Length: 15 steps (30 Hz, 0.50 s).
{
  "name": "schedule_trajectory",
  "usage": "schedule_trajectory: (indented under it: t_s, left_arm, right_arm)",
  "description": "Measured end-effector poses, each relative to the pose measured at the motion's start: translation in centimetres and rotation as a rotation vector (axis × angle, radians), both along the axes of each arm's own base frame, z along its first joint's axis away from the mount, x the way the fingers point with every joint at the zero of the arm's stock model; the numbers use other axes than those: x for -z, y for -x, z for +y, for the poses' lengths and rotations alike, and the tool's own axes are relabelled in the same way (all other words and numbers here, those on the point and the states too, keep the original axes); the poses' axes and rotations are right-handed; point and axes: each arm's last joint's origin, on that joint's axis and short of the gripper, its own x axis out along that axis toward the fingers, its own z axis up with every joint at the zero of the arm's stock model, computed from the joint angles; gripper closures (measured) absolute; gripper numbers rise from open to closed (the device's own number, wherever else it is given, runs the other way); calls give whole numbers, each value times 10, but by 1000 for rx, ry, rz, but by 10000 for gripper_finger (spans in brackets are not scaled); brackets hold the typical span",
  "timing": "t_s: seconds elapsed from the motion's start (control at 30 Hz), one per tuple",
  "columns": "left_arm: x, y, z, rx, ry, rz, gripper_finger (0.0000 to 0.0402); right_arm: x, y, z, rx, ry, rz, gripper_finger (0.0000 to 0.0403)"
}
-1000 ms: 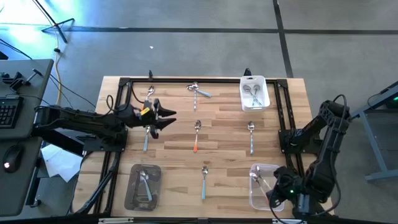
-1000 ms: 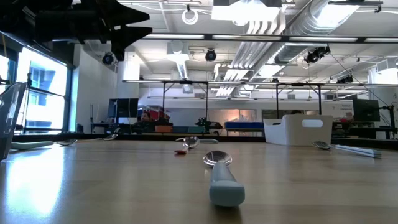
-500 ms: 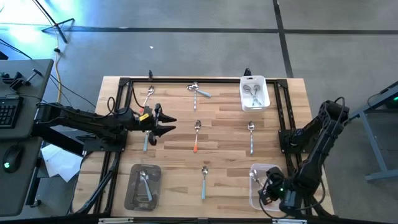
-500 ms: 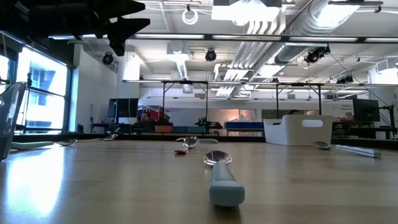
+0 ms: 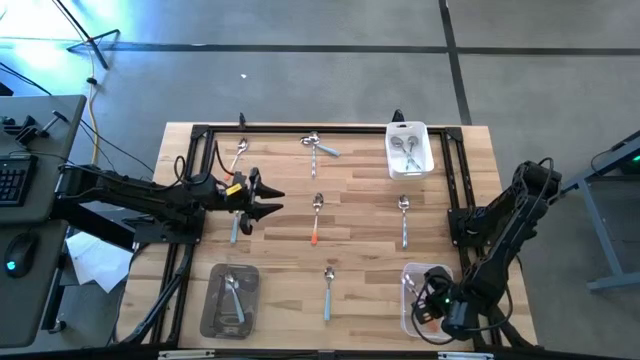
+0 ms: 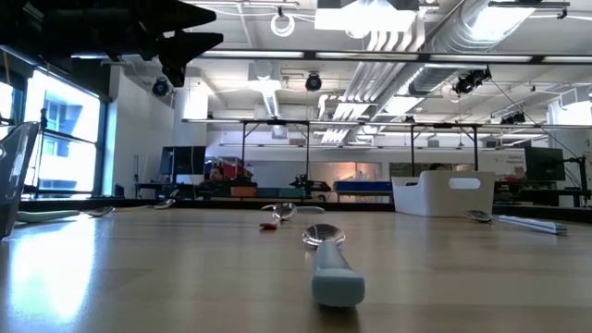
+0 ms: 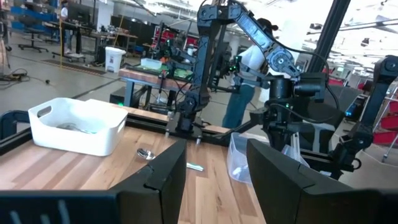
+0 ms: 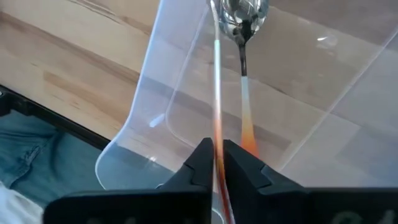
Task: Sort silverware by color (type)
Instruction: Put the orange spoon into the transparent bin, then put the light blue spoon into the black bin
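Wooden planks in pale, butcher-block strips make up the tabletop [image 5: 360,225], edged by a black metal frame; grey concrete floor surrounds it, and the low view looks across into a bright workshop with ceiling ducts and benches. Spoons lie scattered: an orange-handled spoon [image 5: 316,219] near the centre, a light blue spoon [image 5: 328,291] at six o'clock, another blue-handled spoon [image 5: 404,220] at three o'clock. A white tub [image 5: 410,150] at one o'clock holds shiny spoons; a grey tray [image 5: 229,300] sits at seven o'clock. The clear tub [image 5: 415,305] at five o'clock is glossy and thin-walled; the right end effector [image 8: 215,163] hangs over it, fingers nearly together, pinching an orange spoon [image 8: 217,93] by its thin handle. The left end effector [image 5: 268,195] hovers at nine o'clock, fingers apart, holding nothing.
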Motion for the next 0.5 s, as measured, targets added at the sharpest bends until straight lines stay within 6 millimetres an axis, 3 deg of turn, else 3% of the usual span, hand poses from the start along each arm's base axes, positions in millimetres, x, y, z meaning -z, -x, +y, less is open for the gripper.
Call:
schedule_trajectory:
  t_s: [0.33, 0.5]
  left_arm:
    - [0, 0, 0, 0, 0, 0, 245]
    - [0, 0, 0, -2, 0, 2, 245]
  right_arm:
    - [1, 2, -1, -29, -3, 53, 269]
    - [-10, 4, 0, -63, 1, 107, 263]
